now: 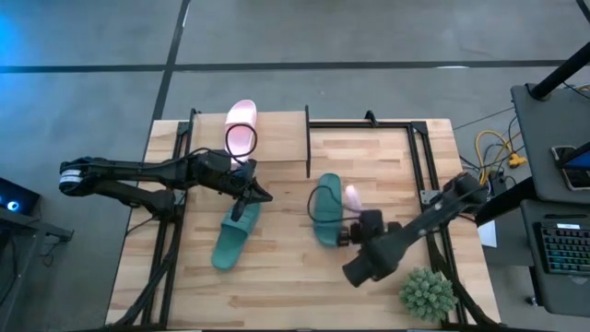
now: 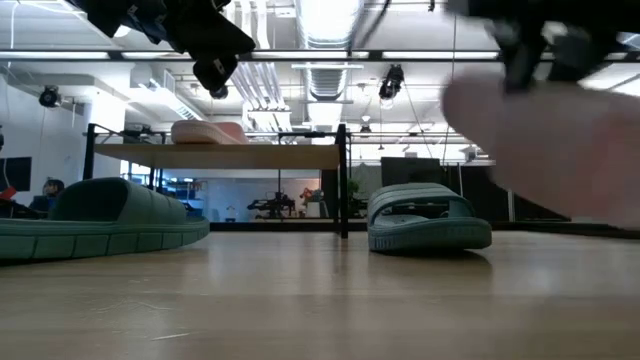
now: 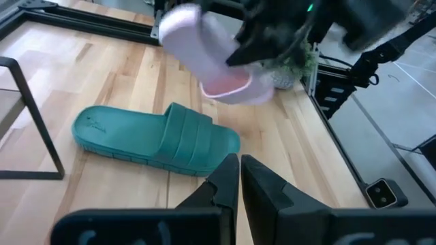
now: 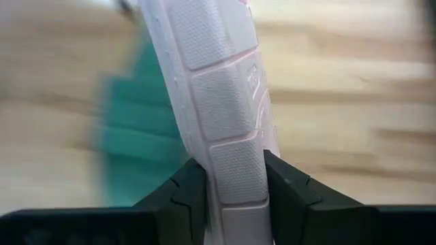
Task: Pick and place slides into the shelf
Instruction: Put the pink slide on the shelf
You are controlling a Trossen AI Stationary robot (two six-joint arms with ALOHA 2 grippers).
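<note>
Pale pink rubber fills the right wrist view, where the right gripper (image 4: 228, 187) clamps a pink slide (image 4: 218, 102) by its sole edge, one dark finger pressed to each side; from above, that same slide (image 1: 351, 196) shows as a small pink tip just ahead of the right gripper (image 1: 348, 231), lifted off the butcher-block table (image 1: 286, 286) and hanging beside a teal slide (image 1: 325, 208) that lies flat near the middle of the tabletop; in the low view the held slide (image 2: 560, 150) looms blurred at the right, clear of the wood. A second teal slide (image 1: 236, 235) lies on the table's left half, directly under the left gripper (image 1: 251, 195), whose fingers (image 3: 225, 184) are pressed together on nothing, pointing toward the lifted pink slide. The other pink slide (image 1: 241, 127) rests on the plank top of the shelf (image 1: 277, 138) at the table's far edge, on its left part; the low view shows it (image 2: 208, 132) lying flat on the plank. A spiky green potted plant (image 1: 428, 293) stands at the table's near right corner, just beside the right arm.
</note>
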